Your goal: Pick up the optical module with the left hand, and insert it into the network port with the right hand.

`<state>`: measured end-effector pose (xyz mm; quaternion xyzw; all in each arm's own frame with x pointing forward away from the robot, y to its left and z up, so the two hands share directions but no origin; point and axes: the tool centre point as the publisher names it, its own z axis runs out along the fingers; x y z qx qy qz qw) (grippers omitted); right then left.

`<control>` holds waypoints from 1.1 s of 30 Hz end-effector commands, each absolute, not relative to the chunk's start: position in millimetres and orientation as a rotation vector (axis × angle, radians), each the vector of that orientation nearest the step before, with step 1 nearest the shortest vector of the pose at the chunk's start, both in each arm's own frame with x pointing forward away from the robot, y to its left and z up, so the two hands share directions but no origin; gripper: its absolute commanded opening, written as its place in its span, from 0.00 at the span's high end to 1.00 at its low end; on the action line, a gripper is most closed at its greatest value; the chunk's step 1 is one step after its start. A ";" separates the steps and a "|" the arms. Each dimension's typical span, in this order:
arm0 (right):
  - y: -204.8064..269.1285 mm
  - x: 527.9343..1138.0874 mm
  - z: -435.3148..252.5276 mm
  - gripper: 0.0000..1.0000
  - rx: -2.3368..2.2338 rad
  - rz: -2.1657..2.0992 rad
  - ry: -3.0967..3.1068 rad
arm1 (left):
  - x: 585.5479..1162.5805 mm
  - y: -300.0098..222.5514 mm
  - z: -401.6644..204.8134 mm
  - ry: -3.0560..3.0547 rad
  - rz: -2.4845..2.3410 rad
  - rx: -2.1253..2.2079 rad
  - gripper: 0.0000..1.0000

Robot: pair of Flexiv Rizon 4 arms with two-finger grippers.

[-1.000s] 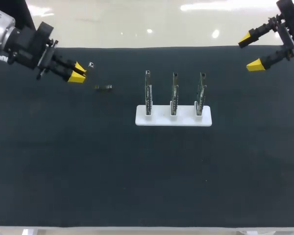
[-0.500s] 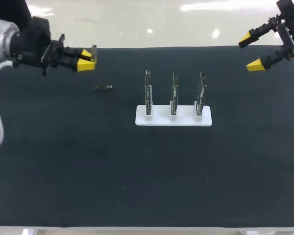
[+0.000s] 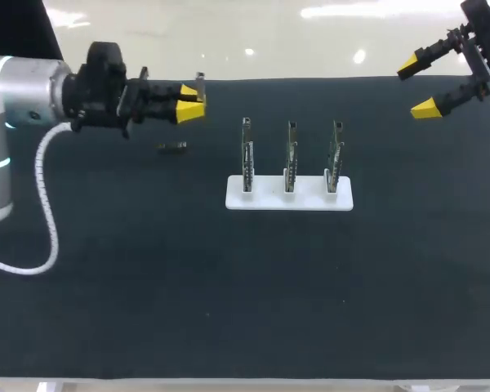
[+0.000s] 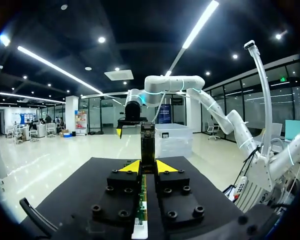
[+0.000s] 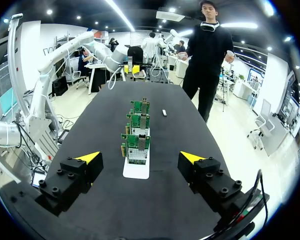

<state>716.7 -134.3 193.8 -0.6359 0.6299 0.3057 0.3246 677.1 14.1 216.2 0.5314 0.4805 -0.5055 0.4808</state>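
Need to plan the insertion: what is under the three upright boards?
A white base on the black table carries the three boards; their bottom edges, where they meet it, cannot be made out.

Optical module (image 4: 148, 142): slim silver-grey bar, clamped between the left hand's (image 4: 148, 167) yellow tips and projecting beyond them, held off to the left of the white base (image 3: 288, 198). Three green port boards (image 3: 291, 155) stand upright in a row on that base.
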 end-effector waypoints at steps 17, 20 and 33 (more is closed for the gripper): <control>-133.8 717.3 193.8 0.00 -1.668 0.802 1.652 | 689.4 -27.0 196.4 1.126 -1.270 1.294 1.00; -133.8 717.3 193.8 0.00 -1.668 0.802 1.652 | 692.6 -29.8 192.6 1.126 -1.273 1.296 1.00; -133.8 717.3 193.8 0.00 -1.668 0.802 1.652 | 695.2 -38.9 187.1 1.137 -1.257 1.290 1.00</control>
